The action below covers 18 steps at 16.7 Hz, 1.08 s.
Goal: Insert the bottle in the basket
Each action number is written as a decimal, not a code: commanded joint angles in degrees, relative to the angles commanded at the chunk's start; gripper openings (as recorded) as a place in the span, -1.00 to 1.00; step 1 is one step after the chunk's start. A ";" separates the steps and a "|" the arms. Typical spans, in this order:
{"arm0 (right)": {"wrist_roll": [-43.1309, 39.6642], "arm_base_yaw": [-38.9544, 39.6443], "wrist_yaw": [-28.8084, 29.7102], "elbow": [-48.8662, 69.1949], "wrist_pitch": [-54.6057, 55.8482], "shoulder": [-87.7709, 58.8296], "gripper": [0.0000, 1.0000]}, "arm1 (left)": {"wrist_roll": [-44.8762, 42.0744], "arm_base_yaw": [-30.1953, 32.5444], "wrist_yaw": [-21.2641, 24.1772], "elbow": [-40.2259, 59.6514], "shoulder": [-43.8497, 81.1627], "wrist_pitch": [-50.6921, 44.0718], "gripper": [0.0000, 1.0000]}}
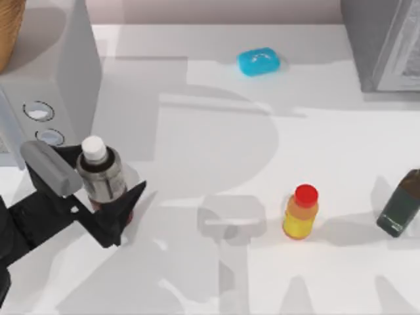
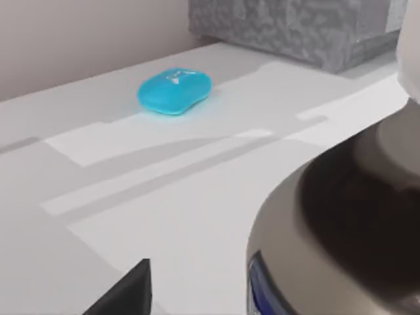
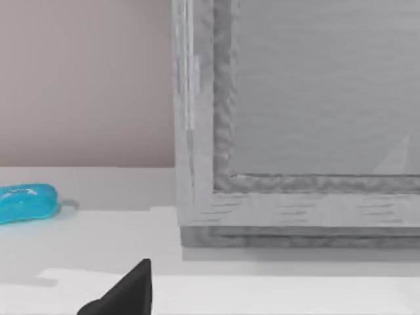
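Near the desk's left edge, left gripper [image 1: 98,197] with jaws open around the bottle [image 1: 102,174], standing upright on the desk [image 1: 216,157]. At the far left corner, basket [image 1: 10,29], well apart. From above: yellow bottle [image 1: 300,213] at centre-right, green bottle [image 1: 400,205] at the right edge. From the left wrist: bottle [image 2: 341,223] close up, blue soap [image 2: 174,90] beyond. From the right wrist: grey box [image 3: 295,125]; right jaws' state cannot be told.
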State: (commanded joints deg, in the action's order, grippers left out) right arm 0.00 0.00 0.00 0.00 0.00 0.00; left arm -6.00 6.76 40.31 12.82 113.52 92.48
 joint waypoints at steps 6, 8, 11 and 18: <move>0.00 0.00 0.00 0.00 0.00 0.00 1.00 | 0.00 0.00 0.00 0.00 0.00 0.00 0.10; 0.00 0.00 0.00 0.00 0.00 0.00 1.00 | 0.00 0.00 0.00 0.00 0.00 0.00 -0.21; 0.00 0.00 0.00 0.00 0.00 0.00 1.00 | 0.00 0.00 0.00 0.00 0.00 0.00 -0.66; 0.00 0.00 0.00 0.00 0.00 0.00 1.00 | 0.00 0.00 0.00 0.00 0.00 0.00 -1.00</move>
State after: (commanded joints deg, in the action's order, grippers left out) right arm 0.00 0.00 0.00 0.00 0.00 0.00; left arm -6.00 6.76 40.31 12.82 113.52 92.48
